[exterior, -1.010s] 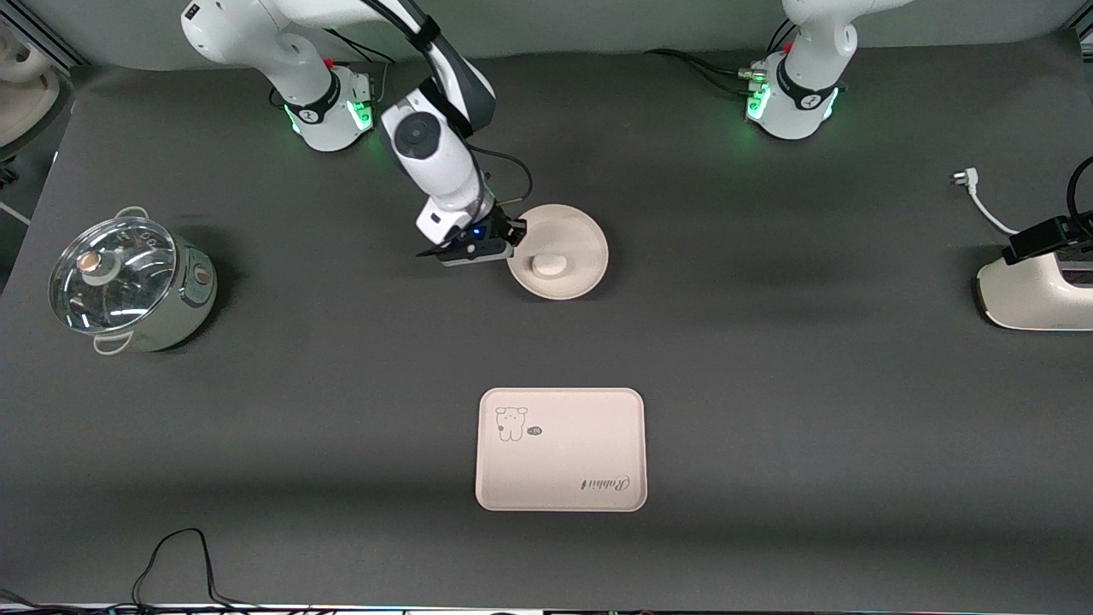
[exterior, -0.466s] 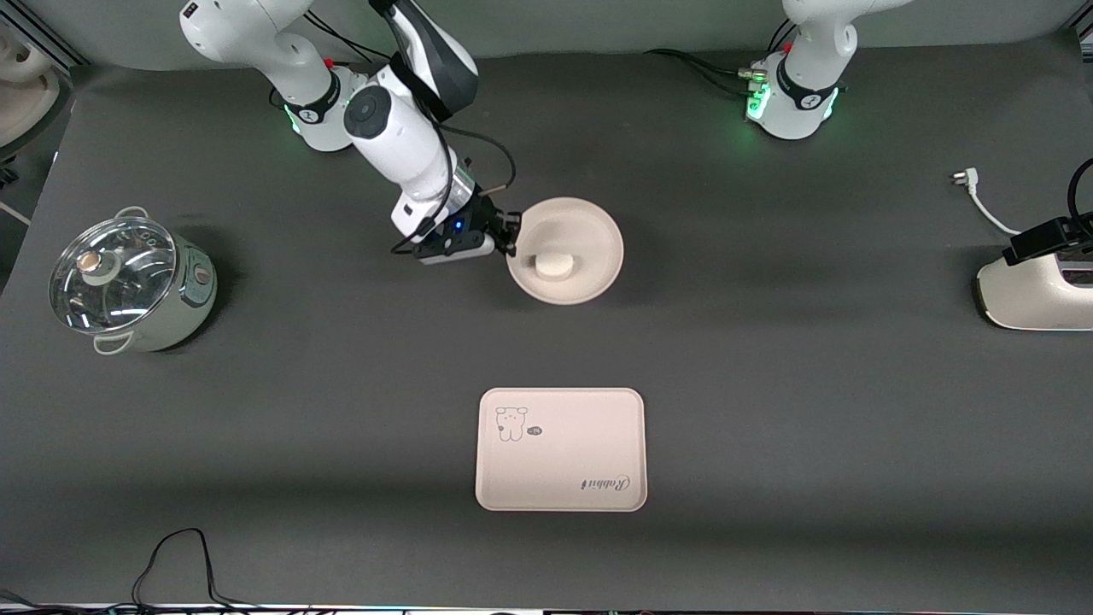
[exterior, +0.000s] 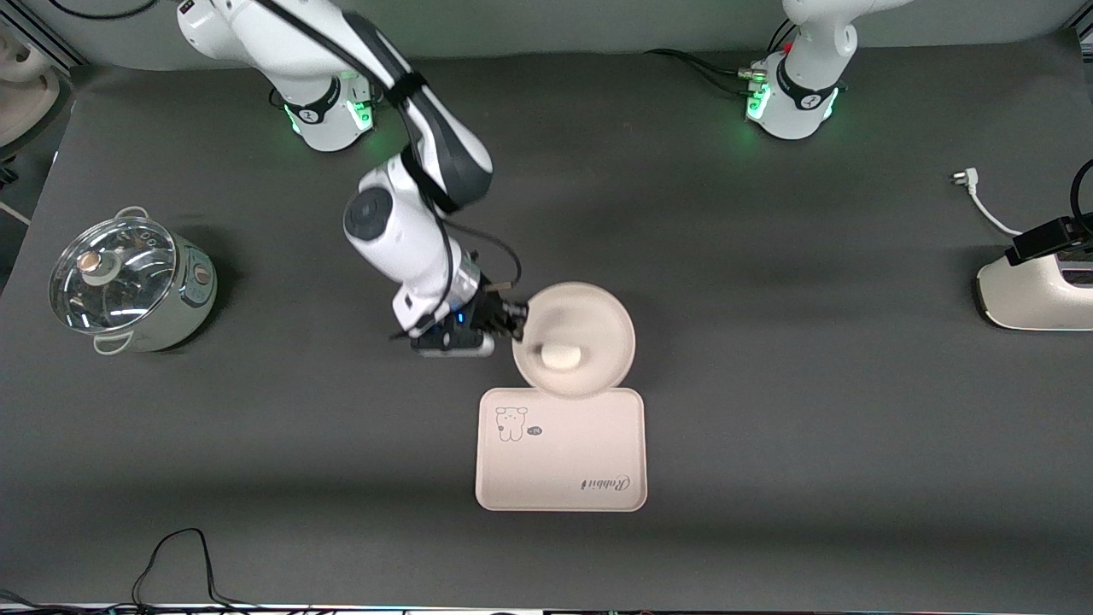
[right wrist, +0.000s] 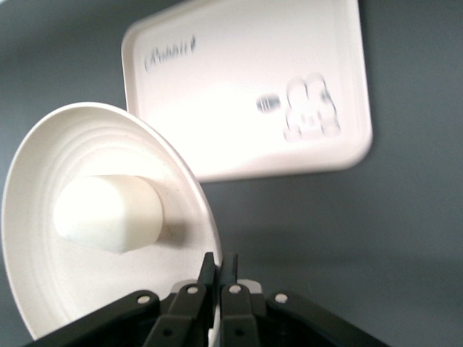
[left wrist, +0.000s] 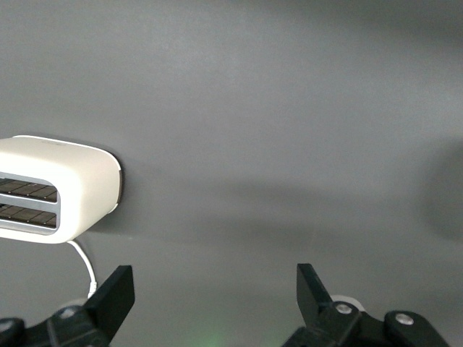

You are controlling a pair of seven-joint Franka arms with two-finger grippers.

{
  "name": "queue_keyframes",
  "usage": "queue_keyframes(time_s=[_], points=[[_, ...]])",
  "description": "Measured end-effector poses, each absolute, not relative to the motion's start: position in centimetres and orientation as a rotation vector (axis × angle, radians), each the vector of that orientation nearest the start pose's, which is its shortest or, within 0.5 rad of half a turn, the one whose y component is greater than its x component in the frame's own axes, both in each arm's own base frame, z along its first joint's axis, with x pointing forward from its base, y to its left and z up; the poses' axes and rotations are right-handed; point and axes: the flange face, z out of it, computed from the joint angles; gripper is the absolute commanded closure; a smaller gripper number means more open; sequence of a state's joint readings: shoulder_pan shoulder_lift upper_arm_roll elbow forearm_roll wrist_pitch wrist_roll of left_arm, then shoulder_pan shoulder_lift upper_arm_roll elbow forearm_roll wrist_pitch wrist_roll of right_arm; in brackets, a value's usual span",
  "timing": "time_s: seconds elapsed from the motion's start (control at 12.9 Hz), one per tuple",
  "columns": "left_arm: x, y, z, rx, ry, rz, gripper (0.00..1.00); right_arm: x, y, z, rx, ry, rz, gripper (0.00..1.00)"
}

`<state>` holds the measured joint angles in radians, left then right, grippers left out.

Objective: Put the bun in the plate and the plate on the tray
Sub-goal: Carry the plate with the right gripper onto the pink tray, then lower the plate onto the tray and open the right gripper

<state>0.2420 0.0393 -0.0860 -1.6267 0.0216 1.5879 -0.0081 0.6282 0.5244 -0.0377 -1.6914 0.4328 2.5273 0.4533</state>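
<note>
From the front view, the right pincer (exterior: pixel 515 327) clenches the plate (exterior: pixel 574 339) rim, bun (exterior: pixel 561 355) inside, over the tray (exterior: pixel 560 450) edge; a pot (exterior: pixel 130 283) and toaster (exterior: pixel 1037 291) sit at the table (exterior: pixel 768 384) ends. Left wrist view: the left pincer (left wrist: pixel 213 289) waits, released, above bare table near the toaster. Right wrist view: fingers (right wrist: pixel 207 278) pinch the rim.

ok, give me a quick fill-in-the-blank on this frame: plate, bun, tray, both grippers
1. The bun lies in the ____.
2. The right gripper is shut on the plate's ____.
3. The plate is held in the air, its edge over the ____ that bears a rabbit drawing.
4. The left gripper waits with its fingers ____ over bare table, with a white toaster in its wrist view.

Missing words: plate; rim; tray; open
</note>
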Motion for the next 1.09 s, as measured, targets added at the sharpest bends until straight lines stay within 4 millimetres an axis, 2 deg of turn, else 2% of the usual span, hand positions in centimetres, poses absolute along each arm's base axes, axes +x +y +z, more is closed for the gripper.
queue_keyframes(time_s=[0.31, 0.47, 0.62, 0.93, 1.09], points=[[55.5, 9.8, 58.0, -3.114, -0.276, 0.113, 0.0, 66.6, 38.9, 31.6, -2.695, 0.266, -0.204, 1.0], [55.5, 10.1, 58.0, -3.114, -0.282, 0.111, 0.0, 69.4, 38.2, 30.0, -2.691, 0.286, -0.239, 1.0], [55.5, 10.0, 58.1, -3.114, -0.28, 0.107, 0.0, 70.5, 38.2, 27.3, -2.699, 0.292, -0.235, 1.0], [55.1, 9.5, 59.1, -3.112, -0.27, 0.081, 0.0, 70.8, 38.2, 20.7, -2.716, 0.317, -0.251, 1.0], [54.7, 9.5, 59.9, -3.111, -0.271, 0.06, 0.0, 70.6, 38.1, 18.8, -2.729, 0.321, -0.228, 1.0]])
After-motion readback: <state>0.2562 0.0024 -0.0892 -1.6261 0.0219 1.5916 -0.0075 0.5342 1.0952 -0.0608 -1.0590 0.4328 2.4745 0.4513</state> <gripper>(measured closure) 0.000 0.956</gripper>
